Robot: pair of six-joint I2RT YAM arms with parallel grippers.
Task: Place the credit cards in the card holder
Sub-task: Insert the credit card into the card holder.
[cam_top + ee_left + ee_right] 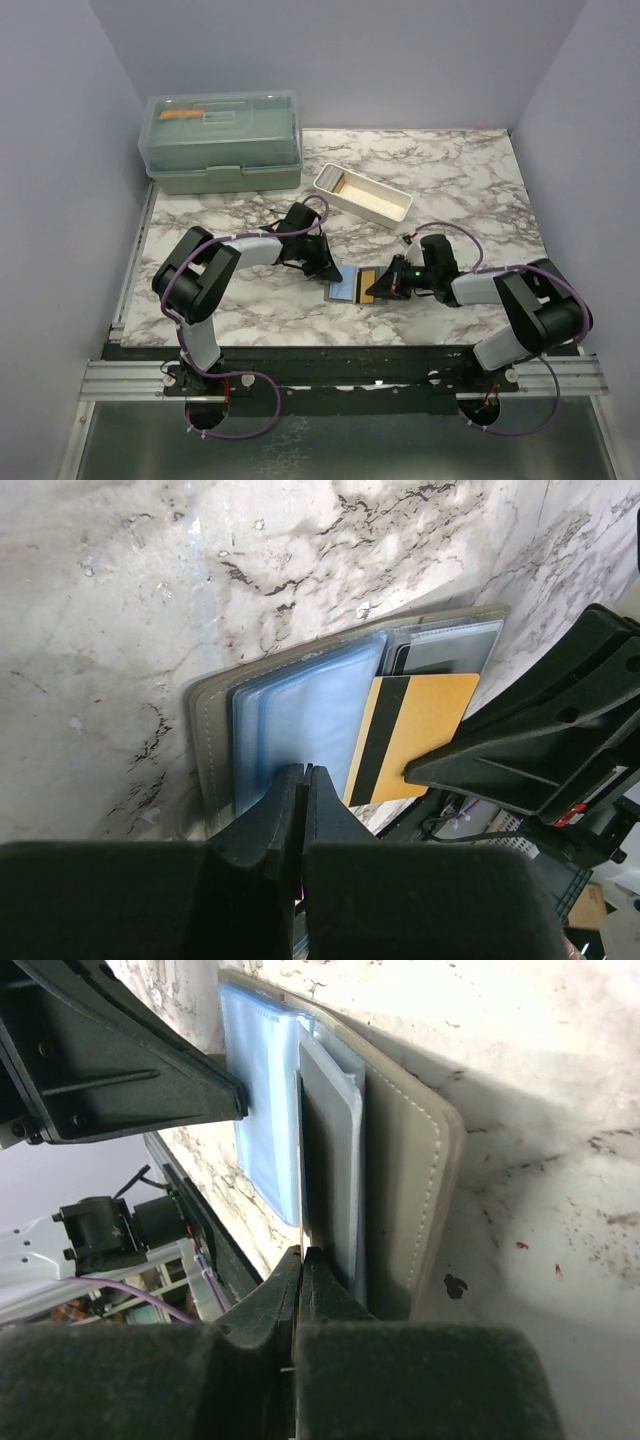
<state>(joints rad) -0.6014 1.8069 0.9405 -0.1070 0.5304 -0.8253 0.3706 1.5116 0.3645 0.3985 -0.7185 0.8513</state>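
fig. — both arms seen from the near edge of the marble table (470, 190), their hands meeting over the work. the card holder (333, 293) is lying open and flat on the table, directly under and between the two sets of fingertips. the left gripper (303, 775) is showing its fingers pressed together with nothing between them; its tips are resting on the near edge of a light blue sheet (300, 710) inside the holder. whether that sheet is a card or a plastic sleeve cannot be told. the right gripper (302, 1255) is pinching the gold card (420, 730), black stripe up, by its outer edge. the card is reaching forward from those fingertips over the holder's grey inside, just beside the blue sheet and opposite the left fingertips. from the right wrist the card is appearing edge-on as a thin line. well beyond both hands, a white tray (362, 193) and a green lidded box (222, 140) are sitting toward the far side of the table.
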